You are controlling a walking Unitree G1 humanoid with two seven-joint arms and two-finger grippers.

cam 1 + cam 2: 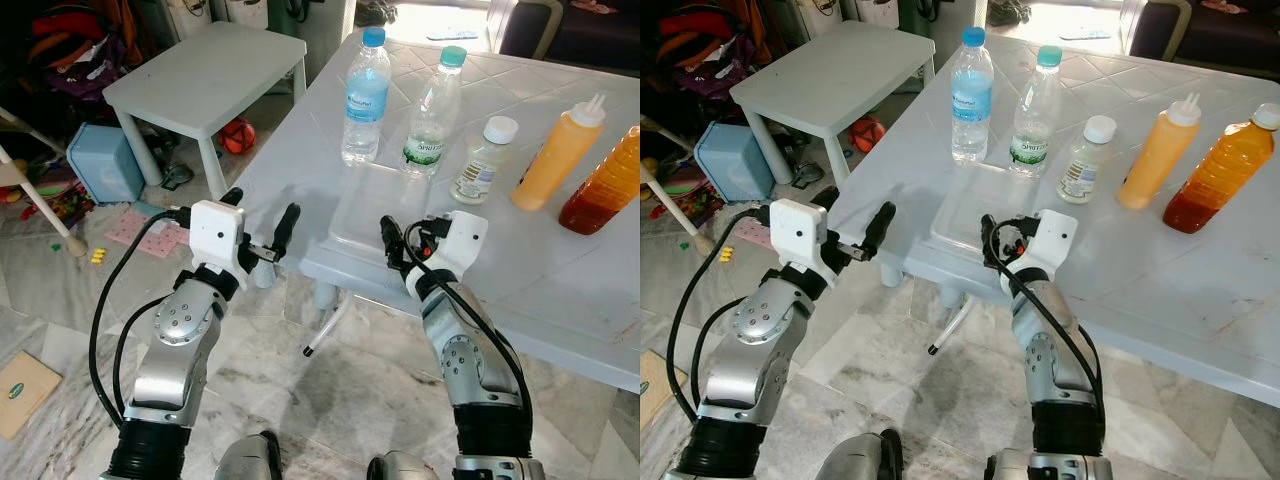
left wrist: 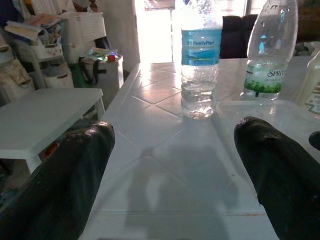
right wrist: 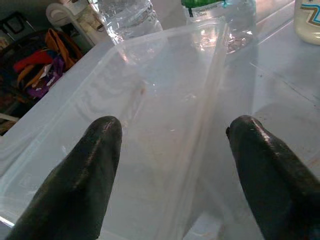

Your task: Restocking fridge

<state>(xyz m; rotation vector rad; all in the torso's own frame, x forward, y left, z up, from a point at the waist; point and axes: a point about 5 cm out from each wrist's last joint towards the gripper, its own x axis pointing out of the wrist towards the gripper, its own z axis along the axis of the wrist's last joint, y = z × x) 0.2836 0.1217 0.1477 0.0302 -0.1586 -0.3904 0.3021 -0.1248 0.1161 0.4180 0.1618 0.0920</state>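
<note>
On the white table (image 1: 560, 280) a clear plastic tray (image 1: 372, 205) lies at the near left corner. Behind it stand a blue-capped water bottle (image 1: 365, 95) and a green-label Spritzer water bottle (image 1: 432, 110). To their right are a small white-capped bottle (image 1: 483, 160), an orange squeeze bottle (image 1: 558, 155) and an amber bottle (image 1: 608, 185). My right gripper (image 1: 405, 238) is open at the tray's near edge, and the tray (image 3: 165, 115) lies between its fingers (image 3: 85, 175). My left gripper (image 1: 262, 215) is open at the table's left corner and holds nothing. It faces the water bottle (image 2: 201, 60).
A low white side table (image 1: 205, 75) stands to the left, with a red ball (image 1: 238, 135) under it. A blue box (image 1: 105, 165), toys and pink sheets litter the marble floor at the left. The table's leg (image 1: 330, 320) is just ahead of my body.
</note>
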